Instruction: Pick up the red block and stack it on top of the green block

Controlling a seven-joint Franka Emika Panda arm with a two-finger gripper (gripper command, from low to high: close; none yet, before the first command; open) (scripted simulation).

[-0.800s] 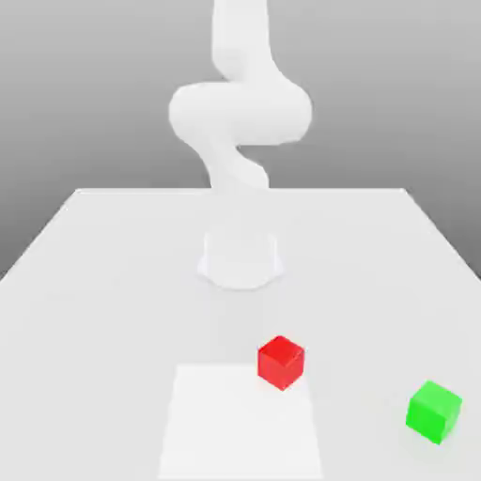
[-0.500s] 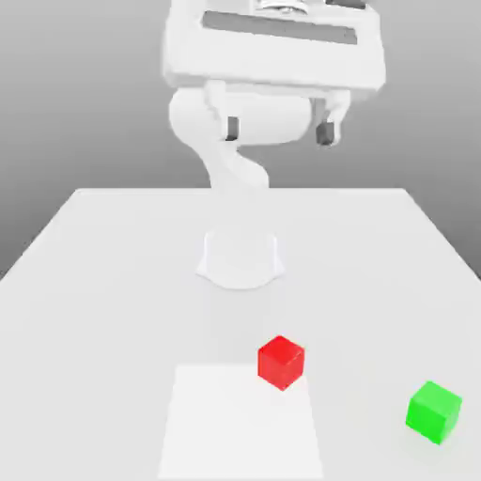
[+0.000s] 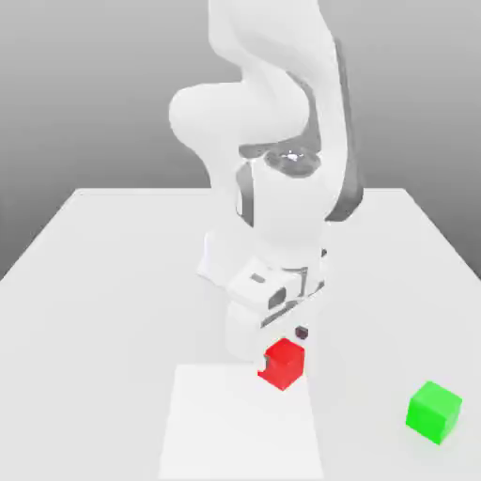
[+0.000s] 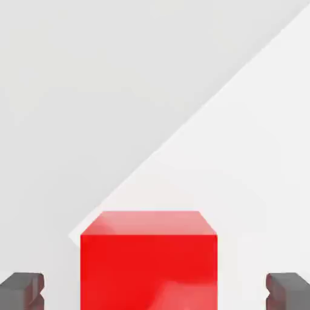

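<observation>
White tabletop [image 3: 103,282] is the biggest thing in front of you, pale and matte, with a slightly brighter rectangular patch [image 3: 235,432] marked on its near part. In the hand view you see the edge of that patch run as a diagonal line across the surface.

Next in size is the arm [image 3: 272,141], white with a dark band along one side, folded over from its round base at the back of the tabletop and reaching down toward the near side. Its wrist points downward, and in the exterior view it hides part of the ground just behind the red block.

Your claw [image 4: 155,290] sits low over the tabletop with its jaws spread wide. In the hand view you can see the two dark fingertips [image 4: 23,290] standing on either side of the red block [image 4: 148,260], each with a clear gap of tabletop between pad and cube, so nothing is gripped.

In the exterior view the red block [image 3: 284,364] rests flat on the tabletop at the far corner of the bright patch, on the exterior view's right side of it, partly over the patch edge. One dark fingertip [image 3: 302,333] shows just behind it.

Your green block [image 3: 434,411] lies well apart from the red one, toward the exterior view's right and nearer the front edge, resting alone on the tabletop.
</observation>
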